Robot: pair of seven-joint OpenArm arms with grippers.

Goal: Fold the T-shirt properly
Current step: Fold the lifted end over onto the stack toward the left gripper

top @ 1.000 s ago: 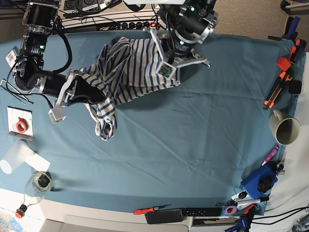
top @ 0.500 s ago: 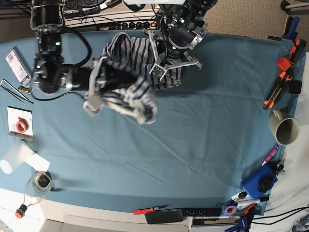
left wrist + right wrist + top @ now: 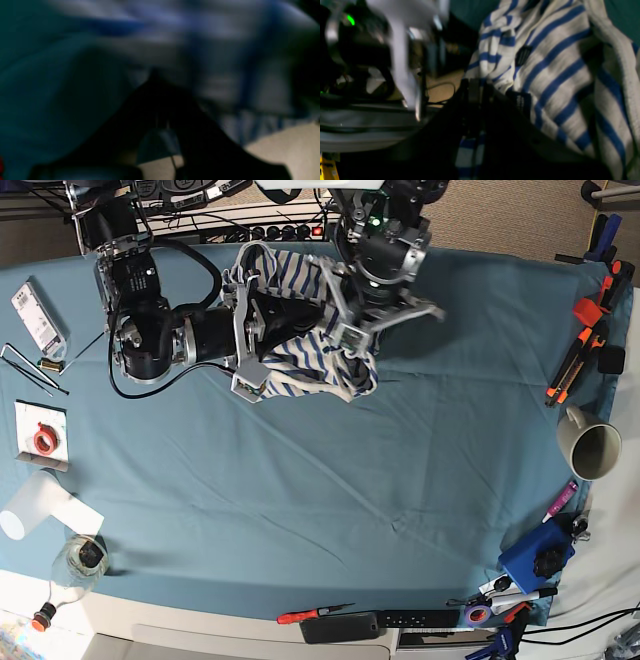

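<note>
**Both pincers clamped on the bunched shirt, mid-fold**

The right gripper [image 3: 475,92] was closed on a pinch of the soft, cream, blue-striped cotton T-shirt [image 3: 557,75], striped cloth showing between its dark jaws and heaped just to its right. The left gripper [image 3: 160,117] was fully closed, with blurred striped fabric lying against and beyond its tip; it looked to be pinching a hem, though the blur left that uncertain.

Outward from the two pincers, the shirt [image 3: 300,330] sat crumpled between them at the far edge of the teal-blue tablecloth [image 3: 400,480], the arms close together.

To fold well, I judged the pincers should draw apart first, tensioning the cloth flat before laying it down.

The base view alone showed the whole bundle and both arms; the right wrist view alone showed cloth inside the jaws.
</note>
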